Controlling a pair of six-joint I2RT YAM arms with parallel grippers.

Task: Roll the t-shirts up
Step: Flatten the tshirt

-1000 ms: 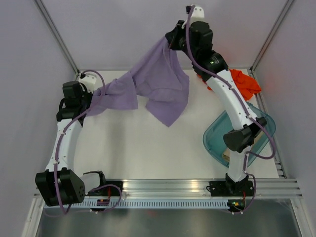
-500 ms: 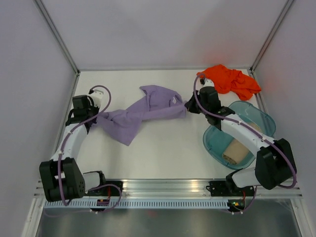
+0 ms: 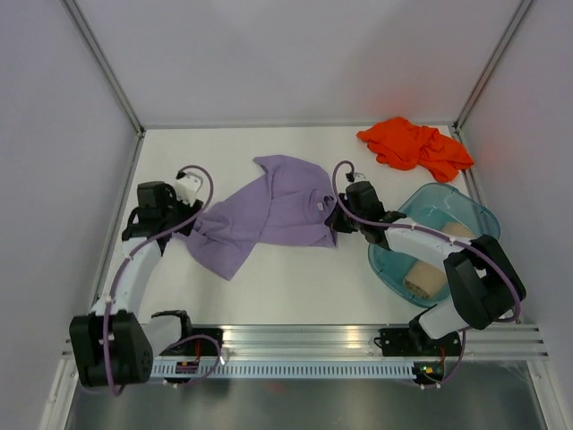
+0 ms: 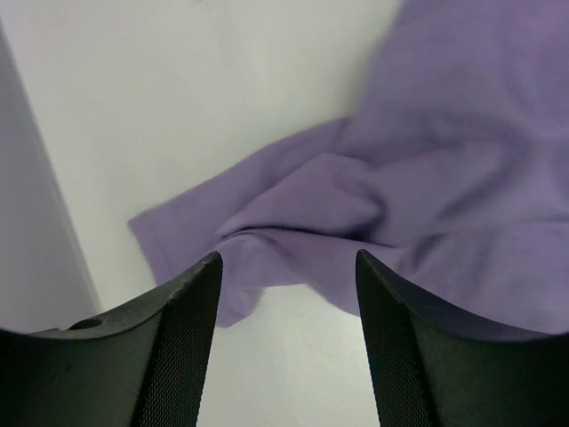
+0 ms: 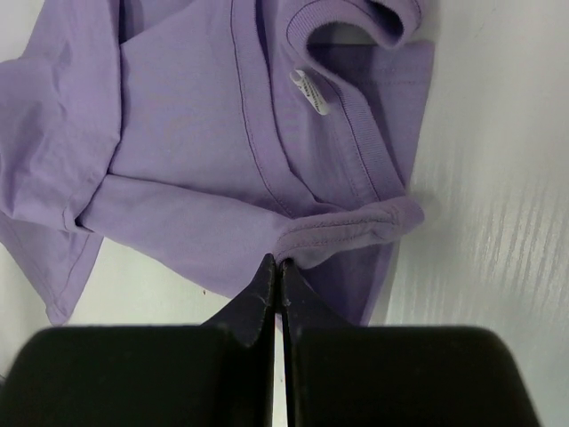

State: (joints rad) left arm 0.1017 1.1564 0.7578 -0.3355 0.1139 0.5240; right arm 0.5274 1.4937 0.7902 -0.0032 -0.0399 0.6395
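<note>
The pale lavender t-shirt (image 3: 277, 210) lies crumpled on the white table, stretched between both arms. At its left end my left gripper (image 3: 188, 224) is open; in the left wrist view the cloth (image 4: 444, 178) lies just beyond the gripper (image 4: 286, 260), with bare table between the fingers. My right gripper (image 3: 335, 221) is shut on the shirt's right edge; the right wrist view shows its tips (image 5: 280, 262) pinching a stitched hem (image 5: 356, 227) near the collar. An orange t-shirt (image 3: 416, 148) lies bunched at the back right. A beige t-shirt (image 3: 428, 274) sits rolled in the tub.
A translucent teal tub (image 3: 452, 202) stands at the right, close to the right arm's elbow. Pale walls and metal posts enclose the table on three sides. An aluminium rail (image 3: 304, 339) runs along the near edge between the arm bases.
The lavender shirt, held up in the air by both grippers, has come down flat onto the table. My left gripper has opened and let it go; the right has drawn nearer, still gripping.
</note>
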